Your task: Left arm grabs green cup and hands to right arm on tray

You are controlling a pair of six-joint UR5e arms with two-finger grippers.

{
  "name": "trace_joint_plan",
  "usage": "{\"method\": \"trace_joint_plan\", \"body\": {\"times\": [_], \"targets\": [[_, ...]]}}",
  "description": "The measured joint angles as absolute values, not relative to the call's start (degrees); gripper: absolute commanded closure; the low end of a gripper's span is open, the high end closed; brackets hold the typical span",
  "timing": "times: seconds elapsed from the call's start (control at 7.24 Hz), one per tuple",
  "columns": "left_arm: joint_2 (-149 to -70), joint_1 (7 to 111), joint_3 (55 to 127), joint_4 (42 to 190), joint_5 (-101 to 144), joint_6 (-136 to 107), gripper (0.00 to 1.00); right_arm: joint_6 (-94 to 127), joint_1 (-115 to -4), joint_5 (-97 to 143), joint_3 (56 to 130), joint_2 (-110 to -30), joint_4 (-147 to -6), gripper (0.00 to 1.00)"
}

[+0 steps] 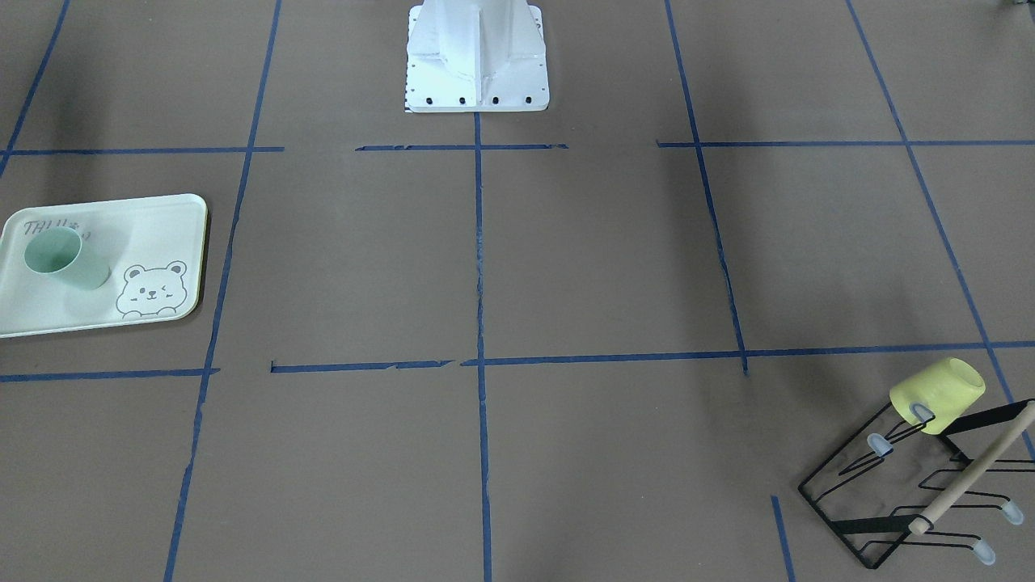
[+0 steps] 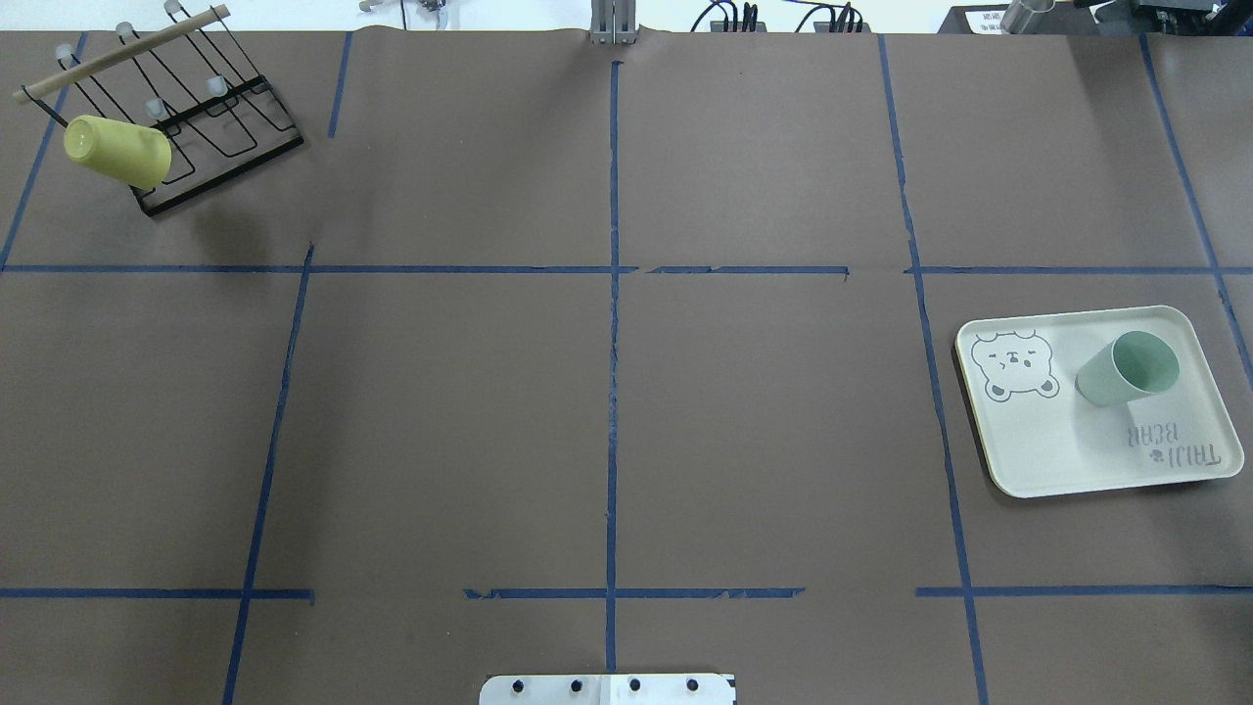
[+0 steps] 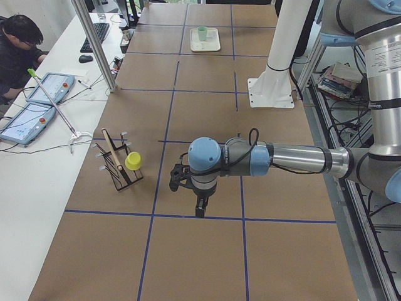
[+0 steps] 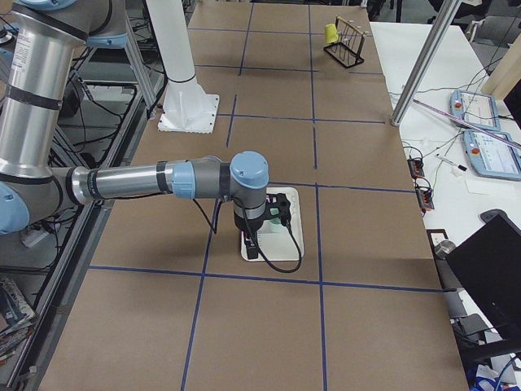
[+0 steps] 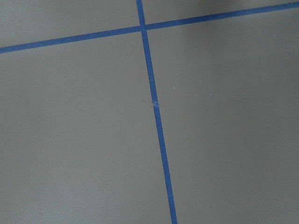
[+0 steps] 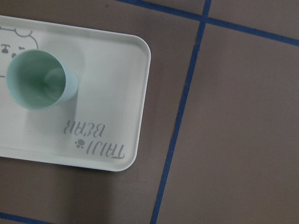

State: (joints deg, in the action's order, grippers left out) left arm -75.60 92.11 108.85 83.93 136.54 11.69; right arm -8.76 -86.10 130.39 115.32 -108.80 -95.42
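Placement looks finished, by my reading; the green cup (image 2: 1126,369) stands upright and mouth up on the tray (image 2: 1067,460), between the bear drawing and the lettering, and nothing is touching it; so you are at the tail of the task, with the hand-over and the set-down both behind the cup's present position. You can see the right arm (image 4: 130,181) reaching out over the tray in the right side view, with the right gripper (image 4: 251,251) pointing down above the tray; its wrist camera looks straight down into the cup and onto one corner of the tray, but no fingers show there, so you cannot tell how far its jaws stand open; they do not have the cup, which stands free. The left arm (image 3: 294,160) is well apart from the tray, the left gripper (image 3: 200,210) pointing down over bare table; its wrist camera shows only brown surface and blue tape (image 5: 156,116), so again the jaws cannot be judged, and nothing is seen in them. What the next move calls for, I would say, is a clean retreat and no new grasp; raise the right gripper straight up from the tray before swinging it aside, since a light, plain cup would tip at a brush on the rim; then bring both arms home. Leave the yellow cup (image 2: 117,152) alone; it hangs on the rack (image 2: 225,127) at the far end of the table from the tray.
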Motion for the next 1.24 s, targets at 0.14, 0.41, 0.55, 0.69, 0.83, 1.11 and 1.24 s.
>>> {"method": "trace_joint_plan", "body": {"times": [0.14, 0.41, 0.55, 0.69, 0.83, 1.11, 1.24], "targets": [[-75.6, 92.1, 108.7, 83.8, 136.7, 11.7, 0.00, -8.9, -86.3, 130.4, 114.3, -109.5, -93.7, 0.00], [-74.9, 92.1, 108.4, 83.5, 136.7, 11.6, 0.00, -7.6, -86.4, 130.5, 113.9, -109.5, -92.1, 0.00], [-74.5, 92.1, 108.4, 83.7, 136.6, 11.6, 0.00, -7.2, -86.4, 131.2, 114.0, -109.3, -91.9, 0.00], [-74.3, 92.1, 108.2, 83.6, 136.6, 11.6, 0.00, -7.0, -86.4, 132.4, 114.0, -109.2, -91.8, 0.00], [-74.3, 92.1, 107.6, 83.6, 136.6, 11.6, 0.00, -7.0, -86.4, 133.1, 114.1, -109.1, -91.8, 0.00], [-74.3, 92.1, 106.9, 83.8, 136.6, 11.5, 0.00, -7.0, -86.4, 133.5, 114.0, -108.9, -91.8, 0.00], [-74.3, 92.1, 106.8, 83.9, 136.6, 11.5, 0.00, -7.0, -86.4, 133.5, 114.0, -108.9, -91.8, 0.00]]}}
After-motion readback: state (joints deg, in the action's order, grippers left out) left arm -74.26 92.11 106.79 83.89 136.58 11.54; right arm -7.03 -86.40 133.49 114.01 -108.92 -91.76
